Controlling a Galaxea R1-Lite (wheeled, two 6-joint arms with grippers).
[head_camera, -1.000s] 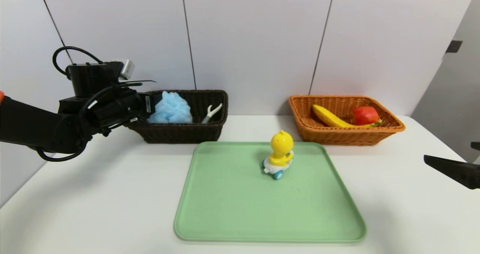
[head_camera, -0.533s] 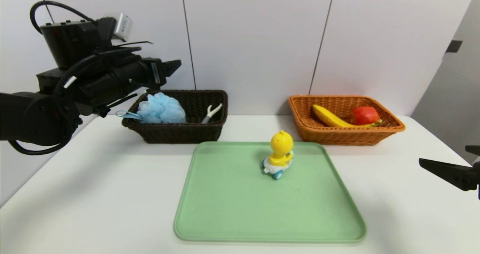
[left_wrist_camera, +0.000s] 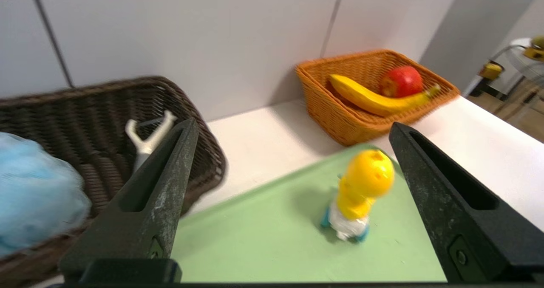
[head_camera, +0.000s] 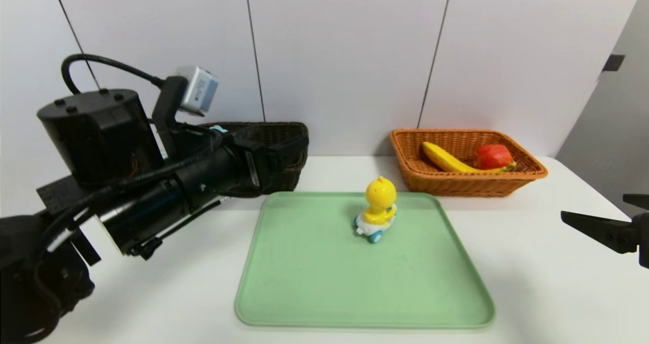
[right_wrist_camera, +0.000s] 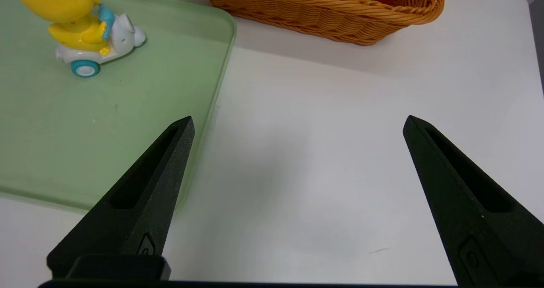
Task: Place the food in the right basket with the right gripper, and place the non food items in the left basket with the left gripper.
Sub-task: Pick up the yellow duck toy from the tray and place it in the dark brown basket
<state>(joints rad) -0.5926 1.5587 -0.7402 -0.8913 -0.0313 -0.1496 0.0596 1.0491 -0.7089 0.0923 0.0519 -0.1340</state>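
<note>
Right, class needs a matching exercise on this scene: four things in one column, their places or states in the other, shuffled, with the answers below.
Things
1. Duck toy
2. Banana
3. Blue sponge
4. Left gripper

Places or states
A. In the dark brown basket
B. Open, with nothing held
C. On the green tray
D. In the orange basket, beside an apple

Pairs: 1-C, 2-D, 3-A, 4-B

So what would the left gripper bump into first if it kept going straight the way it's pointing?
Probably the white wall behind the baskets, though how far off is unclear.
</note>
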